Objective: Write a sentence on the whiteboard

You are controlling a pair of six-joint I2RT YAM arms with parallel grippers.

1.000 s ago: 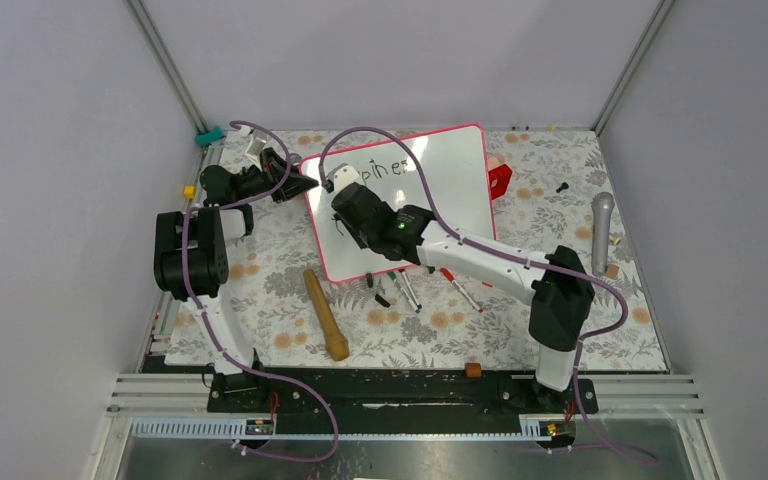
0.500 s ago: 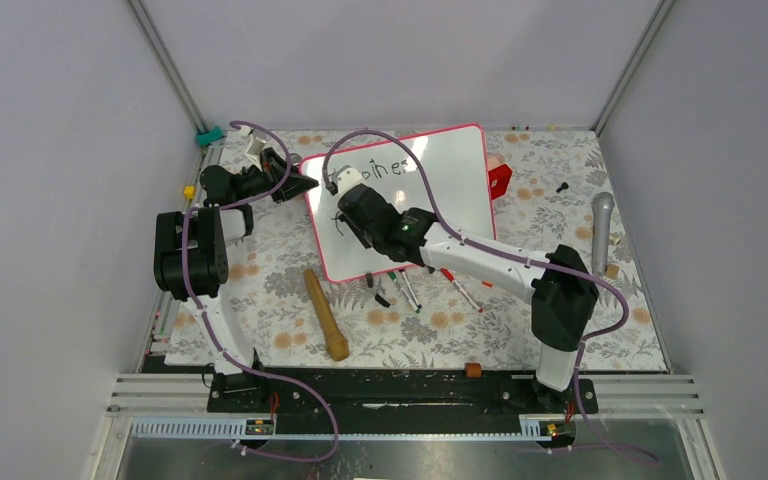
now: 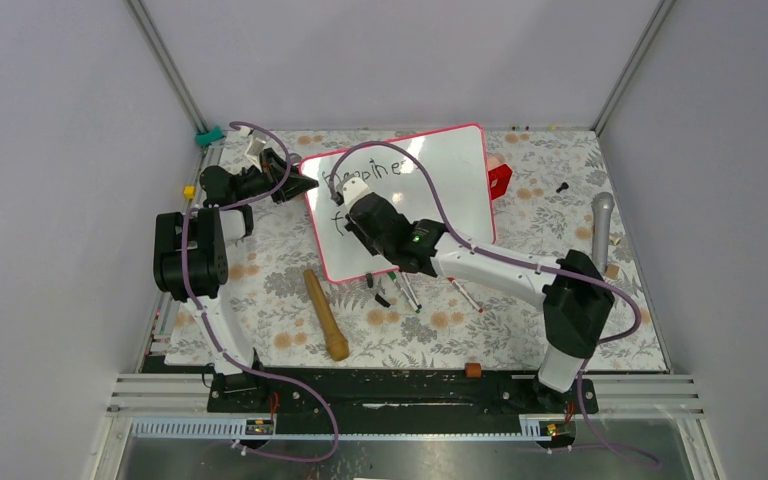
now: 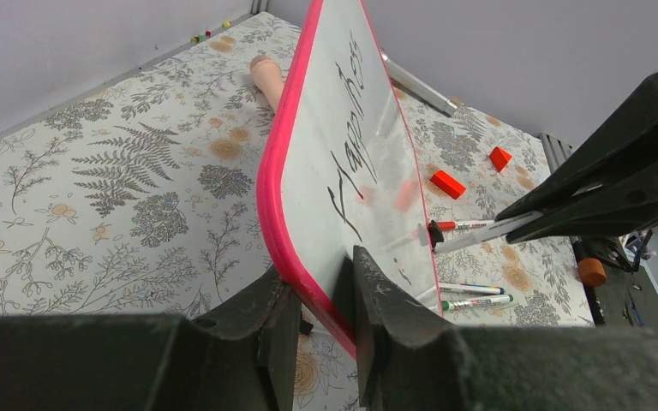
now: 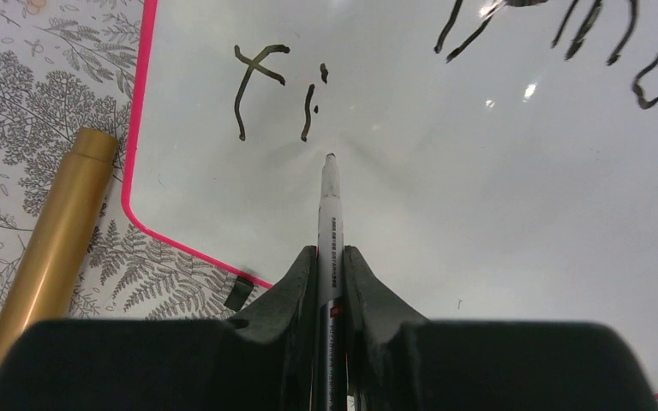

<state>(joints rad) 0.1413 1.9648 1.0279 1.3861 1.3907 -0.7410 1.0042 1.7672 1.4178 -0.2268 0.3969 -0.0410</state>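
right gripper (image 5: 330,254): fingers pinch the marker (image 5: 330,201), whose long axis runs on from them toward the far left. its tip stands just beside the "i" in the second line of the sentence (image 5: 274,86) on the whiteboard (image 5: 497,223); the next letter likely goes right of it. left gripper (image 4: 317,295): fingers pinch the board's left frame.

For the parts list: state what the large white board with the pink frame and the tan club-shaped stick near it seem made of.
Large white board with pink frame: glossy coated panel, since it mirrors light spots; frame looks plastic. Tan club-shaped stick: probably turned wood, smooth sheen; it gleams almost golden from the right wrist.
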